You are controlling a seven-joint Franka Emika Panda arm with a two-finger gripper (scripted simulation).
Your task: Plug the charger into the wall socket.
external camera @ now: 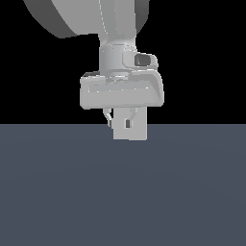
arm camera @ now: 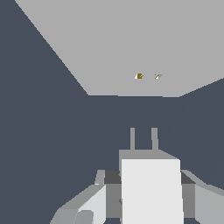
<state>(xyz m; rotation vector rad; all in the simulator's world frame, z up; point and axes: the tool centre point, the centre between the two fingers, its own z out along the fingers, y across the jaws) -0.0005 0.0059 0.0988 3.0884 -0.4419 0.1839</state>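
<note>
Fingers [arm camera: 151, 192] clamped the charger [arm camera: 151, 192], prongs facing the socket [arm camera: 122, 43]; lining them with its two holes looked key

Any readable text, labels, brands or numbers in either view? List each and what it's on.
None: no readable text in either view.
Small white box-shaped charger, held between the jaws, two prongs forward: plain faces, no label.
Pale grey square wall socket slab: only two tiny yellowish dots, not characters.
Grey gripper and dark floor: unmarked.
</note>
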